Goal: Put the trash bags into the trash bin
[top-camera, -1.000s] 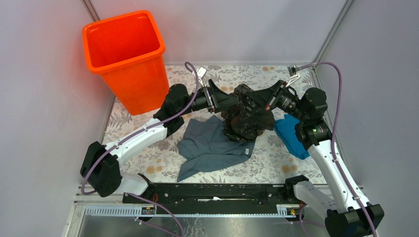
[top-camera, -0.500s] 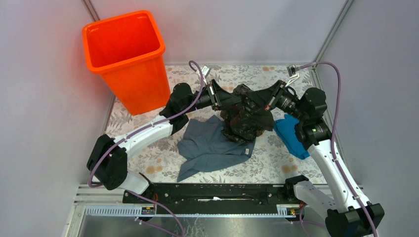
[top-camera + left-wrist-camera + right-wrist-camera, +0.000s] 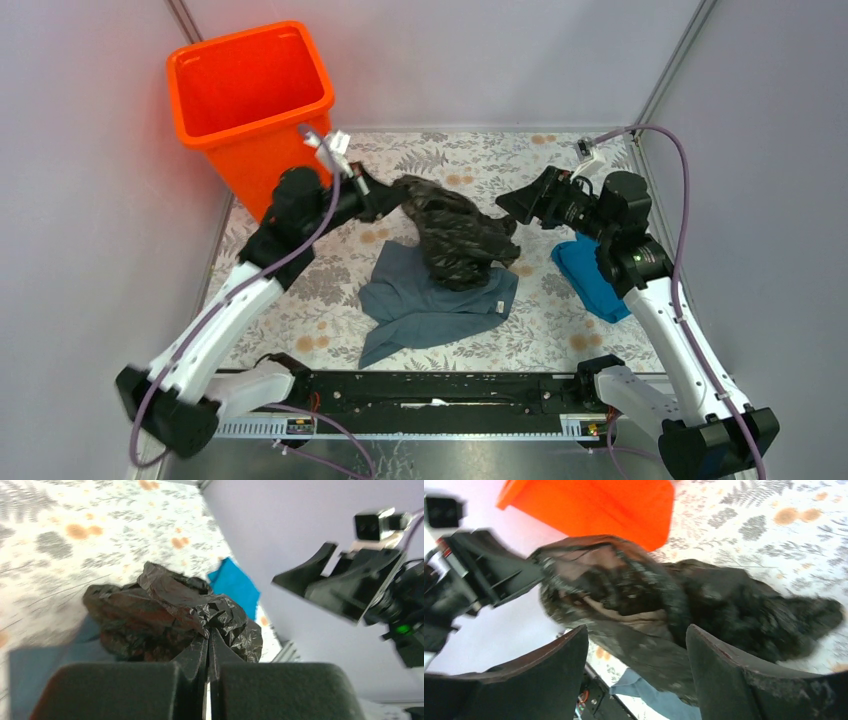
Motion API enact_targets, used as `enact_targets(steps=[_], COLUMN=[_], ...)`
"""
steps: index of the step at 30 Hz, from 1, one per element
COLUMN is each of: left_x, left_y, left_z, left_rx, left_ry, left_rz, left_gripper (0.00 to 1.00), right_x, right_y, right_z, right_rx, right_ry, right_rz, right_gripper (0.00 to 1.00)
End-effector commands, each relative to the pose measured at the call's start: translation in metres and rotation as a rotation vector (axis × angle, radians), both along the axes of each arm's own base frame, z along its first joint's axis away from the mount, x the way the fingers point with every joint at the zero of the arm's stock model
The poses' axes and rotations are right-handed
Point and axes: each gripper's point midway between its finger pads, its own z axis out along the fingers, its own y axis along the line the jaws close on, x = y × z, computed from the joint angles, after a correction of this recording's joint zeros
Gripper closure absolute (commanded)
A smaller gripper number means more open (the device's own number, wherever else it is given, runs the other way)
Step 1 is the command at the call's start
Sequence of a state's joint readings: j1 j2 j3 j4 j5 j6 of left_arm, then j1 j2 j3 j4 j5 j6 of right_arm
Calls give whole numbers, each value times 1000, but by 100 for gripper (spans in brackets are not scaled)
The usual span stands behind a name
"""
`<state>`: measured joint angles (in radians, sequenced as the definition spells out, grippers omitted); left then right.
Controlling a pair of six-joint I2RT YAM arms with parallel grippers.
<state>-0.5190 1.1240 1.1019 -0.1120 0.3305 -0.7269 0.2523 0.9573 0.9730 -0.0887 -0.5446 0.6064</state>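
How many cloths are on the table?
2: a grey cloth mid-table, partly under the black trash bag; a blue folded cloth far right. The bag may hide more.

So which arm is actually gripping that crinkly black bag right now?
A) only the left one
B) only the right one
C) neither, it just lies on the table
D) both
A. The left end effector is pinched shut on a fold of the black bag, while the right end effector is open with its fingers spread wide and not closed on the bag.
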Motion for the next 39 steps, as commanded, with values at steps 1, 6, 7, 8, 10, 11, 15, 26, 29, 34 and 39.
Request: enact_targets(steps=[1, 6, 7, 8, 10, 11, 15, 26, 29, 34, 39], left_x=[-32, -61, -64, -66, -72, -76, -86, -77, -69, -55, -45], left_y=[50, 73, 79, 84, 90, 91, 87, 79, 69, 64, 79], left_z=[-64, -97, -107, -113, -125, -130, -139, -134, -114, -76, -80], left_rx=[260, 269, 285, 295, 312, 313, 278, 231, 201, 182, 229], left_ry=[16, 56, 72, 80, 99, 109, 153, 159, 133, 49, 28], left_rz=[69, 107, 133, 149, 162, 159, 131, 139, 114, 116, 209], left_gripper=[100, 100, 100, 100, 100, 100, 100, 100, 100, 100, 100], right_x=[14, 37, 38, 39, 42, 42, 42, 23, 33, 46, 30], right_y=[-20, -33, -30, -27, -19, -16, -14, 33, 29, 0, -46], right_z=[-14, -76, -88, -98, -115, -123, -149, -193, -189, -166, -169], right_rx=[-120, -171, -167, -162, -157, -165, -244, -131, -109, -314, -461], right_ry=[19, 272, 315, 350, 396, 419, 477, 616, 576, 443, 511], right_rz=[-122, -265, -260, -246, -209, -189, -150, -28, -89, -168, -318], right_gripper=[21, 14, 14, 14, 14, 14, 14, 35, 51, 46, 11])
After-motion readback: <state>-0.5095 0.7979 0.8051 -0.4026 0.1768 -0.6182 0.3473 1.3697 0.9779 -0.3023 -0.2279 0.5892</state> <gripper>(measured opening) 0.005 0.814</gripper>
